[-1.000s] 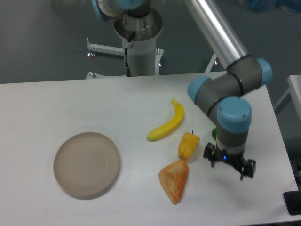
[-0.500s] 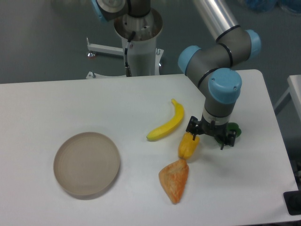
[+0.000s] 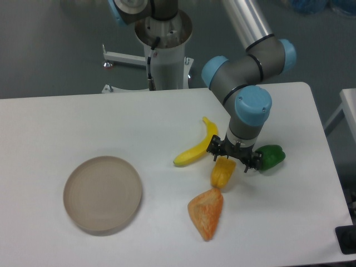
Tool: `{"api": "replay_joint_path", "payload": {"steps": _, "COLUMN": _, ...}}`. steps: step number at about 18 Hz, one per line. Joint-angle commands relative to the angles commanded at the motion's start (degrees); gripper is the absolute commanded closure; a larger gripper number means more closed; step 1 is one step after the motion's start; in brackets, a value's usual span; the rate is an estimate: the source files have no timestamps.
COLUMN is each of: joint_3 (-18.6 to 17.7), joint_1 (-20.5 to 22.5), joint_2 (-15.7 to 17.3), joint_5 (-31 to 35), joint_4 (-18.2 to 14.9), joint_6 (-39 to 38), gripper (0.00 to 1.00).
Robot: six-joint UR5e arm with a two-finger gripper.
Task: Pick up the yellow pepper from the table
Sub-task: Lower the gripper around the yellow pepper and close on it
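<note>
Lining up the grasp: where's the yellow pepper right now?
The yellow pepper lies right of centre on the table, directly under the pincer, between the banana and the orange wedge.

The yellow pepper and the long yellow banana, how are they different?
The small blocky yellow-orange pepper is short and chunky; the long curved yellow banana is thin and bent. The pepper is a deeper orange-yellow, the banana a brighter lemon yellow. The gripper sits right over the pepper's top, while the banana lies clear to its left. Both rest on the white table.
</note>
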Motion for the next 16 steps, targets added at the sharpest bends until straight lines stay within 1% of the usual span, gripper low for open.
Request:
{"api": "replay_joint_path", "payload": {"steps": 2, "joint_3": -1.3, "joint_1": -0.2, "joint_2": 0.4, "joint_5": 0.0, "joint_4": 0.1, "joint_6": 0.1, "gripper": 0.0}}
{"api": "replay_joint_path", "payload": {"steps": 5, "joint_3": -1.6, "joint_1": -0.6, "joint_2": 0.4, "joint_5": 0.1, "joint_4": 0.4, "joint_6": 0.2, "gripper": 0.0}}
{"api": "replay_joint_path", "payload": {"steps": 8, "joint_3": -1.7, "joint_1": -0.6, "joint_2": 0.2, "joint_5": 0.1, "joint_4": 1.5, "joint_6": 0.4, "gripper": 0.0}}
{"api": "replay_joint_path", "payload": {"steps": 11, "joint_3": -1.7, "joint_1": -0.7, "joint_2": -0.2, "joint_5": 0.1, "joint_4": 1.7, "joint_6": 0.4, "gripper": 0.0}}
{"api": "replay_joint_path", "payload": {"steps": 13, "joint_3": -1.8, "joint_1": -0.7, "joint_2": -0.3, "joint_5": 0.1, "joint_4": 3.0, "joint_6": 0.8, "gripper": 0.0}}
{"api": "replay_joint_path", "payload": {"steps": 14, "joint_3": -1.8, "joint_1": -0.7, "joint_2": -0.3, "joint_5": 0.1, "joint_4": 3.0, "joint_6": 0.8, "gripper": 0.02}}
{"api": "replay_joint_path", "payload": {"steps": 15, "joint_3": -1.8, "joint_1": -0.7, "joint_2": -0.3, "joint_5": 0.1, "joint_4": 3.0, "joint_6": 0.8, "gripper": 0.11}}
{"api": "replay_joint_path", "payload": {"steps": 16, "joint_3": -1.8, "joint_1": -0.7, "joint_2": -0.3, "joint_5": 0.1, "joint_4": 2.9, "joint_6": 0.9, "gripper": 0.27}}
